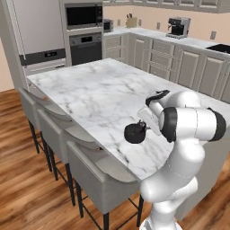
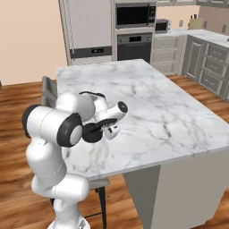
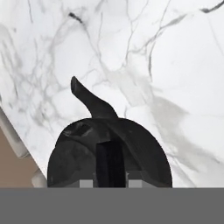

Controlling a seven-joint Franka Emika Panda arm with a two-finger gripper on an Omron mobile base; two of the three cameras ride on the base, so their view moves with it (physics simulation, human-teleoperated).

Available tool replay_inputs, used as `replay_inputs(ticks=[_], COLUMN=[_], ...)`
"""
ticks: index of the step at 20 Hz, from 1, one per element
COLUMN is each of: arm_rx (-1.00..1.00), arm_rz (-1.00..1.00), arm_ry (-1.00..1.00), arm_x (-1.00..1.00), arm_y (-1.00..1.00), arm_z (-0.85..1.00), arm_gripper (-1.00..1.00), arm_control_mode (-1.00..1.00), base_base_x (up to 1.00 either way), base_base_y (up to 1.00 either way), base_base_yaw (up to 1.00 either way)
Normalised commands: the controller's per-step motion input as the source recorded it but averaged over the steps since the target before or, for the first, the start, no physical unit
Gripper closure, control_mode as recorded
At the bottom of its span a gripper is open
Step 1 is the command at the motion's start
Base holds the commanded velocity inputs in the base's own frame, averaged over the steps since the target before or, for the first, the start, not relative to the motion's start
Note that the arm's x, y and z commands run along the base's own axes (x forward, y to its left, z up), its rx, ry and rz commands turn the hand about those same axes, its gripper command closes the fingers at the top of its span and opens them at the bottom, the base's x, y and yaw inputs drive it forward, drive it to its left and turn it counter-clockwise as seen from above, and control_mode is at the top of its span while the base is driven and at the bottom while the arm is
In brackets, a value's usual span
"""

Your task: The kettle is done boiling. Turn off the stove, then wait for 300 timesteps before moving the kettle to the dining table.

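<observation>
A white marble dining table point(image 1: 90, 90) stands in the kitchen; near its front edge, the pincer point(image 3: 110, 177) is clamped on the black kettle point(image 1: 134, 133) by its handle.

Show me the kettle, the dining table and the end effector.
kettle point(image 1: 134, 133), left base view, round body.
dining table point(image 1: 96, 90), left base view, bare marble top.
end effector point(image 2: 108, 130), right base view, between the fingertips.

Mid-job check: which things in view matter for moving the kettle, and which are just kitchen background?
Job:
kettle, held by its handle
gripper, shut on it
dining table, beneath the kettle
stove, on the far counter

Background:
coffee machine
microwave
wall oven
chairs
</observation>
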Motion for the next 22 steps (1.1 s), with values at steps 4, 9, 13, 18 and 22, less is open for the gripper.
replay_inputs(ticks=[4,9,13,18,22], arm_rx=[0.0,0.0,0.0,0.0,0.0], arm_rz=[0.0,0.0,0.0,0.0,0.0], arm_ry=[0.0,0.01,0.0,0.0,0.0], arm_x=[0.08,0.0,0.0,-0.06,-0.17], arm_y=[0.07,0.08,0.0,0.0,0.0], arm_z=[-0.18,-0.12,-0.05,-0.02,0.01], arm_gripper=[1.0,-1.0,-1.0,-1.0,-1.0], arm_control_mode=[-1.0,-1.0,-1.0,-1.0,-1.0], base_base_x=[0.0,0.0,0.0,0.0,0.0], base_base_y=[0.0,0.0,0.0,0.0,0.0], base_base_yaw=[0.0,0.0,0.0,0.0,0.0])
